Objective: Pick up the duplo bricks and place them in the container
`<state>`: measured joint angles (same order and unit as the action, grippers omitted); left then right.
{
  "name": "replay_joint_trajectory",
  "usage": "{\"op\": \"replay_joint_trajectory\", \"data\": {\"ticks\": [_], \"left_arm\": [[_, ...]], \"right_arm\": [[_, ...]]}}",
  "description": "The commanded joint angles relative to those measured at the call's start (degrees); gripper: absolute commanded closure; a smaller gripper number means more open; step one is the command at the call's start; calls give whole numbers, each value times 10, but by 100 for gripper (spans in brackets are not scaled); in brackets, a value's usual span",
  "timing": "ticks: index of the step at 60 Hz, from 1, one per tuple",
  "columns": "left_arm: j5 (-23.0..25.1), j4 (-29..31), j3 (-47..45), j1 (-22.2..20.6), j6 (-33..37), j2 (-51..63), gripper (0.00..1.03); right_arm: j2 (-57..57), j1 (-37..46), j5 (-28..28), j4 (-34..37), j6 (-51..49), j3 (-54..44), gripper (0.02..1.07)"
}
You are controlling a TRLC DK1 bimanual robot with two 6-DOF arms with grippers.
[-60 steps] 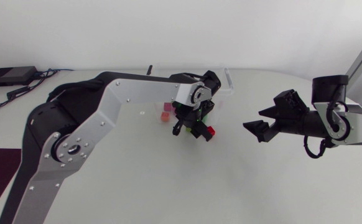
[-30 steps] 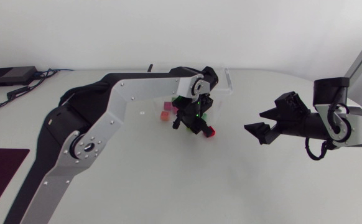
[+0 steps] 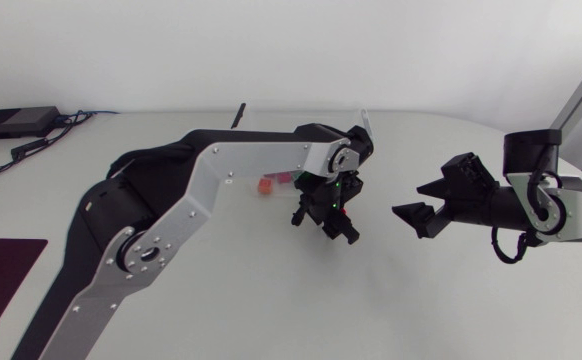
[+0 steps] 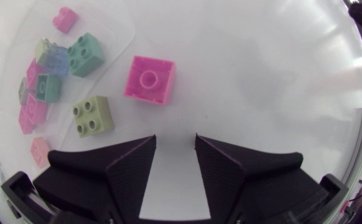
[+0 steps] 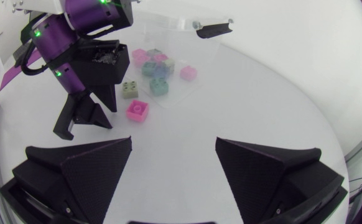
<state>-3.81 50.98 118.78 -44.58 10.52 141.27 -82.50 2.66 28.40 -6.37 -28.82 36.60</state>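
**While both grippers gape, one pink brick lies outside the container**

Where the left arm reaches past the middle of the white table (image 3: 221, 290), its matte black left gripper (image 4: 176, 140) points down at the tabletop. Its two wedge fingers are spread, with only bare table between them. Just ahead of the fingertips, touching neither, lies a bright pink square duplo brick (image 4: 148, 79), flat on the table, its upper face showing a single round ring. It sits just beside the near edge of the clear plastic container (image 4: 116, 37).

A pale olive-green four-stud brick (image 4: 92, 116) rests at that edge of the container, beside the left gripper. I cannot tell whether it is fully inside. Further in lie a mint-green four-stud brick (image 4: 83, 55), a pale lilac brick (image 4: 56, 61), a darker teal brick (image 4: 47, 87), a small pink brick (image 4: 64, 18) and a salmon brick (image 4: 40, 149), crowded close together.

The right gripper (image 5: 175, 146) is over the table's right side, well apart from the left gripper and the bricks. Its fingers are spread wide and hold nothing. From the right wrist view, the pink brick lies on the table between the left gripper's fingers and the container's clear base. In the head view the left arm covers most of the container.
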Motion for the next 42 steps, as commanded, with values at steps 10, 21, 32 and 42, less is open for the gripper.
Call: {"op": "replay_joint_trajectory", "data": {"ticks": [10, 21, 32, 42], "left_arm": [[-6, -25, -65, 36, -7, -45, 26], [-7, -136, -214, 45, -9, -149, 22], [-19, -229, -330, 56, -8, -231, 21], [-21, -258, -378, 76, -5, -267, 20]], "right_arm": [[-47, -46, -2, 22, 10, 5, 10], [-133, -112, -41, -13, 71, 38, 10], [-194, -169, -92, -45, 116, 88, 10], [-262, -184, -108, -51, 134, 142, 10]]}}
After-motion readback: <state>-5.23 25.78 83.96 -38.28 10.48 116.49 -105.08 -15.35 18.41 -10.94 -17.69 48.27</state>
